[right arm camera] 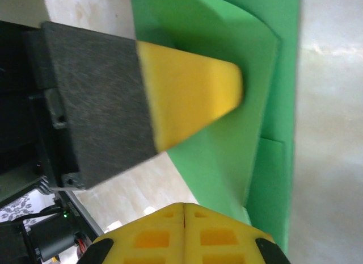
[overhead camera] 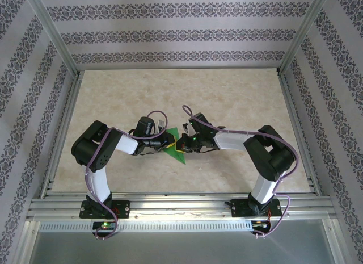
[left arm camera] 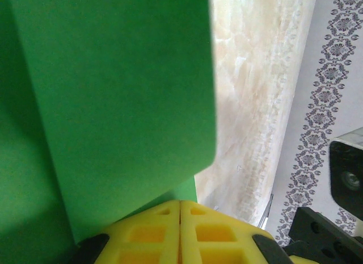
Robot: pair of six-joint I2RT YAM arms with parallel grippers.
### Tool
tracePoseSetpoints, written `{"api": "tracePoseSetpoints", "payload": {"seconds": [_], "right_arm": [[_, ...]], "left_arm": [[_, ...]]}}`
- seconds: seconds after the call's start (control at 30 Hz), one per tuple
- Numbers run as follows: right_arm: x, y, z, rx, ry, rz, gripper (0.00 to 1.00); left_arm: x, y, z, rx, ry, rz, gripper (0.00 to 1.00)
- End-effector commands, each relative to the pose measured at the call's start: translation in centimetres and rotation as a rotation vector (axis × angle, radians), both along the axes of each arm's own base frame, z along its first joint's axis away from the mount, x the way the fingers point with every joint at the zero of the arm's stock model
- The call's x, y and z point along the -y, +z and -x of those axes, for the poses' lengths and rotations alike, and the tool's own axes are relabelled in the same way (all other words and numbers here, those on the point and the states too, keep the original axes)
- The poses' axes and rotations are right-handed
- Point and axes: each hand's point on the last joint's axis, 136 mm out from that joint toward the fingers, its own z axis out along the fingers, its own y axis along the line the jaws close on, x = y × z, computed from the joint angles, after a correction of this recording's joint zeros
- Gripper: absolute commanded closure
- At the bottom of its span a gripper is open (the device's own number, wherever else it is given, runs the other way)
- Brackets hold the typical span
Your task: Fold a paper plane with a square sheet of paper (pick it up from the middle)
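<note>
Green paper [left arm camera: 113, 105] under left pincer, right pincer [right arm camera: 184, 206] just beside.

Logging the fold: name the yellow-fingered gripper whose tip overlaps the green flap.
The left gripper, lying across the bright green paper; the right gripper sits at its edge.

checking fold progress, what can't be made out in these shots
- Top external: green paper folds too small, partly under left gripper and right gripper.
- Left wrist: paper outline cut off by top and left edges, blurred.
- Right wrist: paper under the left gripper's finger hidden; sheet runs off top and bottom.
</note>
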Motion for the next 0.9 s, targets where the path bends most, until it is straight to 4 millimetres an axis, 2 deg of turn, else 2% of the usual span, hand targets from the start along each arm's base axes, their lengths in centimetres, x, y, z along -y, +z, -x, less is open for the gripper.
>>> {"api": "tracePoseSetpoints", "payload": {"seconds": [0.0, 0.1, 0.33, 0.57, 0.63, 0.77, 0.83, 0.87], "right_arm": [[-0.8, -0.5, 0.3, -0.008, 0.031, 0.014, 0.98], [-1.1, -0.9, 0.5, -0.017, 0.046, 0.028, 0.98], [1.2, -4.3, 0.9, -0.060, -0.006, 0.115, 0.99], [3.4, -6.6, 3.4, -0.140, -0.007, 0.120, 0.98], [4.0, -6.9, 3.9, -0.149, -0.008, 0.124, 0.99], [4.2, -7.2, 4.8, -0.181, 0.013, 0.104, 1.00], [4.6, -7.4, 5.0, -0.178, 0.021, 0.119, 1.00], [4.7, -7.5, 5.1, -0.182, 0.021, 0.124, 1.00]], "left_arm": [[-1.9, -4.5, 2.1, -0.128, 0.033, -0.139, 0.93], [-2.0, -4.5, 2.1, -0.124, 0.031, -0.151, 0.93], [-1.6, -4.1, 1.7, -0.115, 0.021, -0.139, 0.93], [-1.2, -3.3, 1.3, -0.102, 0.003, -0.125, 0.92], [-0.8, -2.4, 0.9, -0.083, -0.011, -0.103, 0.91], [0.2, 2.3, -0.3, 0.072, -0.011, 0.002, 0.88], [0.2, 3.8, -0.2, 0.101, -0.028, -0.011, 0.87], [0.0, 3.9, 0.2, 0.096, -0.042, -0.031, 0.92]]}}
